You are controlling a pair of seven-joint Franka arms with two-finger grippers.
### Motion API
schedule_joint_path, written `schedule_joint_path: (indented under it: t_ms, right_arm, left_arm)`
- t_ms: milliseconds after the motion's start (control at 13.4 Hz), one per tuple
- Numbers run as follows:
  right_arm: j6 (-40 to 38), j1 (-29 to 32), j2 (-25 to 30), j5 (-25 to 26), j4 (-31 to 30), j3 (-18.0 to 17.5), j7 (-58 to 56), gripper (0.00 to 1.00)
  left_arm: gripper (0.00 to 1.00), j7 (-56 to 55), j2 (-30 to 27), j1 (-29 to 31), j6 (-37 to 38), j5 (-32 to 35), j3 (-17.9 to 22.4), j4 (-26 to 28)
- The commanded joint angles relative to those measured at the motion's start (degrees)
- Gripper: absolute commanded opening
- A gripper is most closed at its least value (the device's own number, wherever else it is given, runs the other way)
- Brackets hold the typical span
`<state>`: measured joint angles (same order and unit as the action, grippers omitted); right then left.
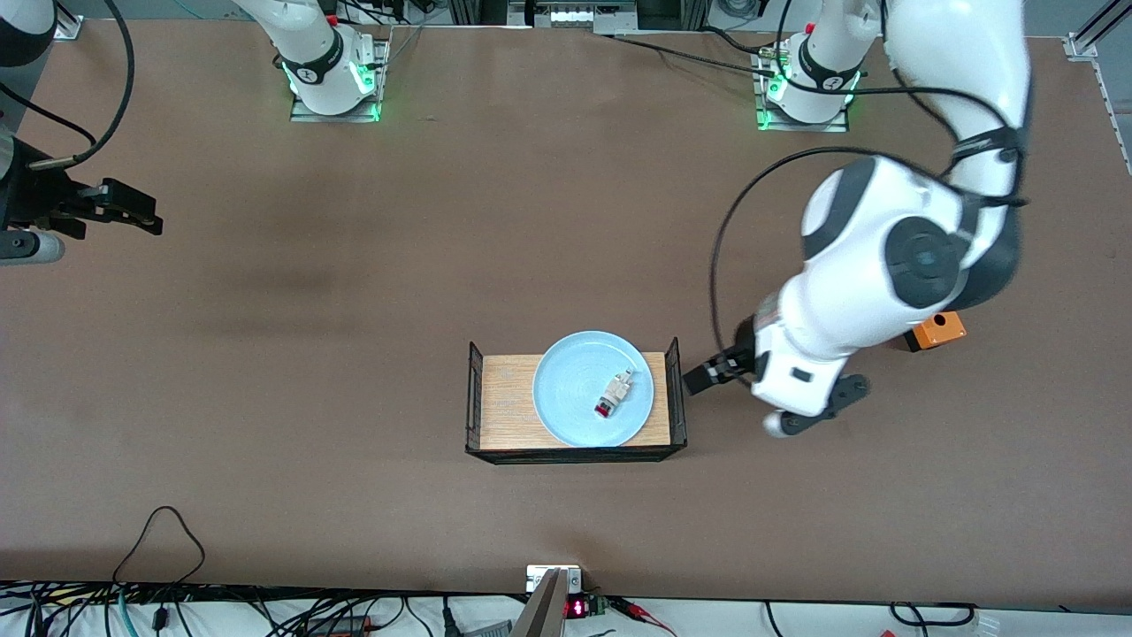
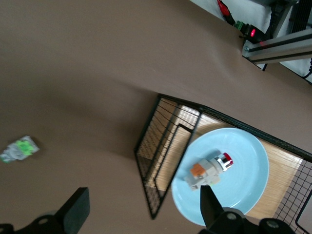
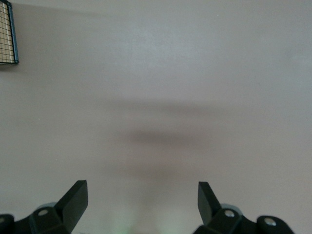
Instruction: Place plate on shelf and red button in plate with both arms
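The pale blue plate lies on a wooden tray with black wire ends. The red button, whitish with a red cap, lies on the plate. My left gripper is open and empty, just outside the tray's wire end toward the left arm's end of the table. The left wrist view shows its open gripper, the plate and the red button on it. My right gripper is open and empty and waits over bare table at the right arm's end; the right wrist view shows only table under it.
An orange box with a hole stands beside the left arm. A green-capped button lies on the table in the left wrist view. A corner of the tray's wire end shows in the right wrist view.
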<state>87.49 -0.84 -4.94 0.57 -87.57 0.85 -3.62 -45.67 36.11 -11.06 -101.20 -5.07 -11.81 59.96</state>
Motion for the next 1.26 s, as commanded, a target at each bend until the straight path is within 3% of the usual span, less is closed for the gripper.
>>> schedule_joint_path:
  t_ms: [0,223,372,521,818,1190]
  right_arm:
    - [-3.2,0.8,-0.9,0.1,2.6,-0.9,3.9,1.00]
    - [-4.0,-0.1,-1.0,0.4,2.5,-1.0,14.9,1.00]
    - [-4.0,-1.1,-1.2,0.2,3.0,-1.1,9.5,1.00]
    - [-4.2,-4.3,-1.0,0.6,3.0,-1.0,5.7,1.00]
    - [-4.4,-4.2,-0.8,0.4,3.1,-0.5,4.9,1.00]
    - [-6.7,-2.6,-1.1,-1.4,3.2,0.9,2.9,1.00]
  left_arm:
    - [1.00,2.2,-2.2,0.6,1.5,1.0,-0.5,1.1]
    - [1.00,8.5,-3.0,1.5,4.7,6.5,0.3,1.2]
    - [1.00,17.3,-3.8,3.6,9.3,11.4,0.3,1.2]
    - [1.00,26.4,-4.3,7.4,12.6,11.7,0.3,1.2]
    - [1.00,40.3,-5.5,14.9,13.7,11.8,0.3,1.3]
    - [1.00,43.5,-5.8,18.8,13.7,14.0,0.4,1.5]
